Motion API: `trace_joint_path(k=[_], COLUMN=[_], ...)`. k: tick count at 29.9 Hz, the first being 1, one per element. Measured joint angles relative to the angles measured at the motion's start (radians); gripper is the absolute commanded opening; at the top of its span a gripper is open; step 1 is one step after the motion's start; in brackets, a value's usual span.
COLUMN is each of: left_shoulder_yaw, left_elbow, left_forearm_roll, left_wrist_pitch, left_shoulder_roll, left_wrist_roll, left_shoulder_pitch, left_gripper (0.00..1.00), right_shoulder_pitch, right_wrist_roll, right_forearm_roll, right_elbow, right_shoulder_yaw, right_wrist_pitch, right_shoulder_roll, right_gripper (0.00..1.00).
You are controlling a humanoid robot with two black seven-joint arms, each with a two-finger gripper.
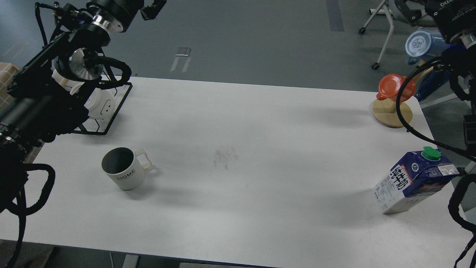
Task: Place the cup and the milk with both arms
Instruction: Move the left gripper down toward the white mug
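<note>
- Our white ribbed ceramic mug printed "HOME" (125, 172) stands upright on the left half of the white table (238, 149), dark interior showing and loop handle turned to the right
- Our tall dark blue and white gable-top milk carton with the green screw cap (412, 181) stands near the table's right front corner; we judge a clumsy side contact could topple it, or push it over the edge close by
- We see the risk at the mug as a finger catching the handle or rim and spinning or tipping it
- The black wire rack holding smooth white mugs (97, 108) sits just behind our left arm, so a low sweep might snag it; the orange plastic cup on its round wooden base (393, 97) lies in the right arm's path
- Our left gripper (152, 9) is raised high beyond the table's far edge, well apart from the mug; we cannot tell whether its fingers are parted
- Our right gripper is partly in view at the top right corner, its state unknown
</note>
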Motion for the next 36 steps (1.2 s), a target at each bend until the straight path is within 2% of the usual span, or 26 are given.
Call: trace_joint_path(k=[2, 6, 9, 14, 22, 27, 36], left_shoulder_yaw=[0.001, 0.009, 0.010, 0.012, 0.024, 0.027, 0.081], left_elbow=[-0.002, -0.005, -0.006, -0.018, -0.140, -0.273, -0.625], left_forearm_roll=[0.002, 0.011, 0.012, 0.013, 0.005, 0.005, 0.015], left_wrist_pitch=[0.006, 0.039, 0.044, 0.043, 0.042, 0.038, 0.011], left_shoulder_roll=[0.005, 0.014, 0.018, 0.047, 0.150, 0.280, 0.695], left_wrist_roll=[-0.002, -0.046, -0.063, -0.066, -0.066, -0.066, -0.056], left_shoulder_pitch=[0.001, 0.002, 0.002, 0.002, 0.063, 0.161, 0.380], left_gripper=[0.98, 0.98, 0.98, 0.98, 0.98, 0.98, 0.98], right_shoulder_pitch=[0.000, 0.001, 0.003, 0.000, -0.020, -0.035, -0.042], right_wrist_roll=[0.000, 0.000, 0.000, 0.001, 0.003, 0.003, 0.002], right_forearm_roll=[0.000, 0.000, 0.000, 0.000, 0.001, 0.001, 0.002], right_elbow=[0.001, 0.003, 0.003, 0.004, 0.024, 0.040, 0.043], right_shoulder_yaw=[-0.011, -0.025, -0.026, -0.026, -0.026, -0.023, -0.024], right_wrist_pitch=[0.000, 0.000, 0.000, 0.000, 0.000, 0.000, 0.000], right_shoulder_roll=[0.003, 0.004, 0.005, 0.005, 0.003, -0.002, -0.003], right_gripper=[1.00, 1.00, 1.00, 1.00, 1.00, 1.00, 1.00])
